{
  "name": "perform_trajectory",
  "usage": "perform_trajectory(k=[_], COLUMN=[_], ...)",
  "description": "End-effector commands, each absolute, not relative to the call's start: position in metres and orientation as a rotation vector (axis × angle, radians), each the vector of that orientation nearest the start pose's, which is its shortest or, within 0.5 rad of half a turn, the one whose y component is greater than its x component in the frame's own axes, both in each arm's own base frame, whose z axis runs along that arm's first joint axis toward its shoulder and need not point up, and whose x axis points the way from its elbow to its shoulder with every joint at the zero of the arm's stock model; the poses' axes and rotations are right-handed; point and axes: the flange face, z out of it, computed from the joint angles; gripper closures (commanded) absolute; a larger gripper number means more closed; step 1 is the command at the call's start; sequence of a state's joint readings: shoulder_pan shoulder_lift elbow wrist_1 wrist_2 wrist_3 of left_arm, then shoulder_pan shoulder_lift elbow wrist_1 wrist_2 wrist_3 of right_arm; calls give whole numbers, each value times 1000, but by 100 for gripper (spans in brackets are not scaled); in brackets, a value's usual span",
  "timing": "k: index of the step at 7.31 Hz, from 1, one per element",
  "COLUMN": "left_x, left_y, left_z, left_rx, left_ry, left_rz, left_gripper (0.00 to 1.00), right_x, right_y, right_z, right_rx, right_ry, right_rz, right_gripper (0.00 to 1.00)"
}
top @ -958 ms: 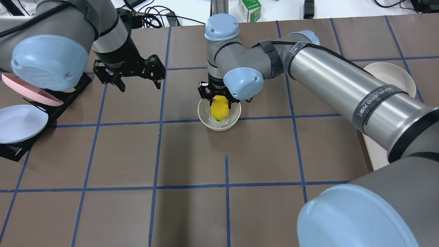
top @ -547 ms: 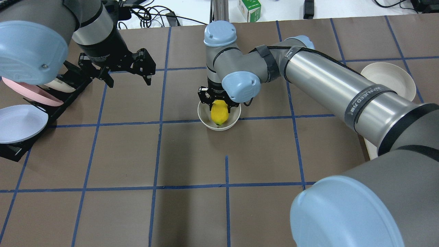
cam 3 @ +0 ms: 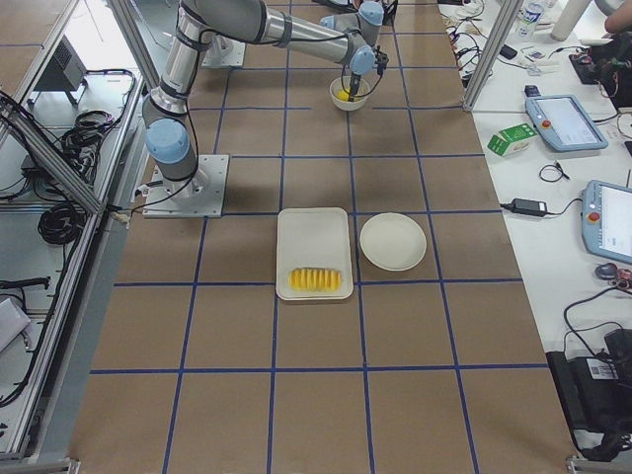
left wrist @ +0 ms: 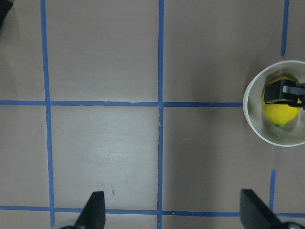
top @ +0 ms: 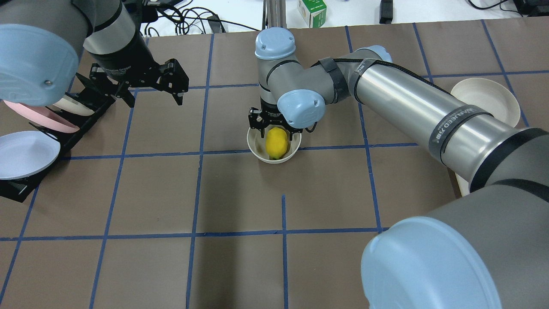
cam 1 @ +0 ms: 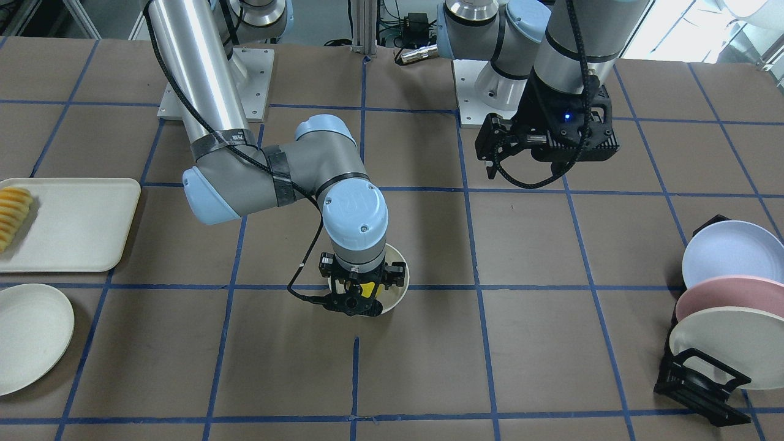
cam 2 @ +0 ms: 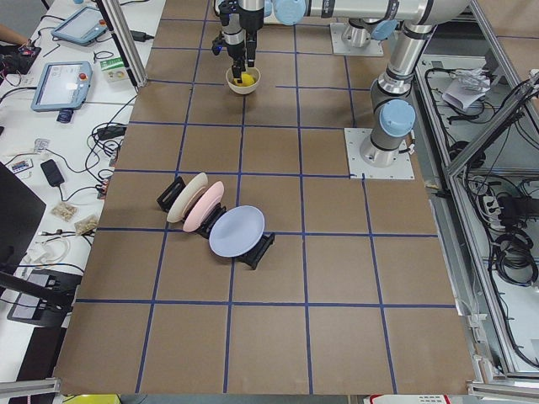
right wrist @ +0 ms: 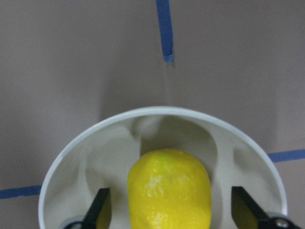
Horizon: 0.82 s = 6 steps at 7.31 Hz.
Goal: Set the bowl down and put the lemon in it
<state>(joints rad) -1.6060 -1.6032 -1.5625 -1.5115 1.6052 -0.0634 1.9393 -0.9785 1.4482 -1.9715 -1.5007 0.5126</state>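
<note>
The cream bowl [top: 257, 152] stands near the table's middle, also seen in the front view [cam 1: 399, 288]. The yellow lemon [top: 276, 143] lies inside it. My right gripper [top: 274, 128] reaches straight down into the bowl. In the right wrist view the lemon [right wrist: 169, 191] sits between the spread fingers [right wrist: 99, 212] with a gap on each side, so the right gripper [right wrist: 171, 212] is open. My left gripper [top: 153, 98] hovers open and empty to the left, near the plate rack. Its wrist view shows the bowl [left wrist: 252, 125] and lemon [left wrist: 279, 114] at the right edge.
A black rack [top: 81, 124] with pastel plates [cam 1: 723, 294] stands on the robot's left. A cream tray [cam 1: 73, 226] with orange-yellow slices [cam 1: 12, 211] and a flat cream plate [cam 1: 30, 334] lie on the robot's right. A green box [top: 312, 12] sits beyond the far edge.
The lemon has sunk lower and now lies in the bowl, with the right gripper's fingers apart from it. The left gripper has moved left and away, toward the plate rack.
</note>
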Motion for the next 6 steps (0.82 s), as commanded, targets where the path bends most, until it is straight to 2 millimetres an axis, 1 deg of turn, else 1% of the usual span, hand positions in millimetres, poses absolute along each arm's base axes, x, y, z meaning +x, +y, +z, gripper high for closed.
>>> perform_trajectory(k=[1, 2, 3, 4, 5, 6], left_x=[-138, -138, -138, -138, -139, -144], left_y=[-509, -509, -511, -512, -511, -511], left_z=[480, 480, 475, 474, 474, 470], left_rx=[-72, -68, -67, -67, -63, -32], left_ry=[3109, 3108, 3108, 3108, 3108, 3119], left_rz=[-50, -50, -35, -33, -31, -18], left_gripper=[0, 0, 0, 0, 0, 0], right_x=[353, 326, 295, 261, 219, 177], right_y=[-581, -575, -578, -576, -580, -573], right_z=[277, 307, 341, 384, 407, 425], right_rx=[264, 276, 278, 258, 161, 229], right_ry=[3090, 3095, 3084, 3069, 3072, 3108], right_rz=[133, 163, 125, 48, 3, 51], right_gripper=[0, 0, 0, 0, 0, 0])
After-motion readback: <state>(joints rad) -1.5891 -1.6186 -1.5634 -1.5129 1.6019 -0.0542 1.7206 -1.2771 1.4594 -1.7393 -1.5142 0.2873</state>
